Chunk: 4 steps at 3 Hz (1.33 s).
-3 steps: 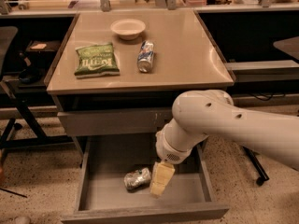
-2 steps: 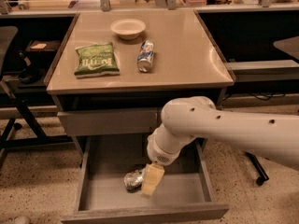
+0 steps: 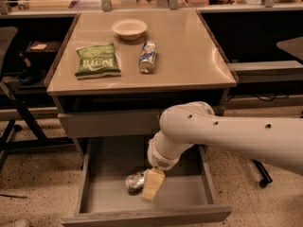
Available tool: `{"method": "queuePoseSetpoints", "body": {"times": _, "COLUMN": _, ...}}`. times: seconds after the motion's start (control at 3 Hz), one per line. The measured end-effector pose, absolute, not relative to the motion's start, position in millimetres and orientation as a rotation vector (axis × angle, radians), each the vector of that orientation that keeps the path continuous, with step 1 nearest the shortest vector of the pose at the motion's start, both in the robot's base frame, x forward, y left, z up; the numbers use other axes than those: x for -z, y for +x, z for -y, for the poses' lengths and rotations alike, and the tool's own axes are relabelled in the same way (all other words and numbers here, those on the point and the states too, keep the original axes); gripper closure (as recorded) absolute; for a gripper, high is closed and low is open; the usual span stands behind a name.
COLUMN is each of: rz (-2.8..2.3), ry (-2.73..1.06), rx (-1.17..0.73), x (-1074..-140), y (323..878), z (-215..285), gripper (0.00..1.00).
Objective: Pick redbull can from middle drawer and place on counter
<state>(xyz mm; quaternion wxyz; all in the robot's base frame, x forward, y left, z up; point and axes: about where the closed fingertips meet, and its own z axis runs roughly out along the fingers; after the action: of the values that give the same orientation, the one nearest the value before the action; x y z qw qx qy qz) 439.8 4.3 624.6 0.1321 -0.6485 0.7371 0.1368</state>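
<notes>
Counter [image 3: 189, 56]: bowl [image 3: 129, 28], chip bag [image 3: 96, 60]; drawer [image 3: 189, 197]: hand [image 3: 152, 187] beside redbull can [image 3: 134, 181].

One redbull can [image 3: 135, 181], one blue-and-silver can [image 3: 147, 57], one chip bag [image 3: 97, 60], one bowl [image 3: 129, 29].
I count one gripper [image 3: 152, 187], down in the middle drawer [image 3: 189, 198].

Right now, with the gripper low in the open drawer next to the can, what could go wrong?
1. The redbull can lies on its side in the middle drawer, and the gripper is right beside it; a small nudge may roll it away.
2. The upper drawer front and the edge of the counter stand behind the arm; lifting may bump them.
3. The blue-and-silver can lies on the counter; placing nearby may knock it.
</notes>
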Motion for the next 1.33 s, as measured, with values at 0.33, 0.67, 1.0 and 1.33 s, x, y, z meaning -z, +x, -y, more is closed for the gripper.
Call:
{"method": "queuePoseSetpoints", "body": {"times": 0.33, "rz": -2.129, "ry": -1.894, "rx": -0.353, "x": -605.7, "y": 455.5, "z": -11.6, "gripper": 0.0}}
{"method": "queuePoseSetpoints", "body": {"times": 0.67, "rz": -2.107, "ry": -1.948, "rx": -0.32, "x": -571.6, "y": 481.1, "z": -21.0, "gripper": 0.0}}
{"method": "queuePoseSetpoints", "body": {"times": 1.0, "rz": -2.096, "ry": -2.025, "rx": -0.326, "x": -515.5, "y": 507.5, "z": -38.2, "gripper": 0.0}}
{"method": "queuePoseSetpoints", "body": {"times": 1.33, "rz": -2.098, "ry": -2.028, "rx": -0.331, "x": -512.7, "y": 506.8, "z": -38.9, "gripper": 0.0}}
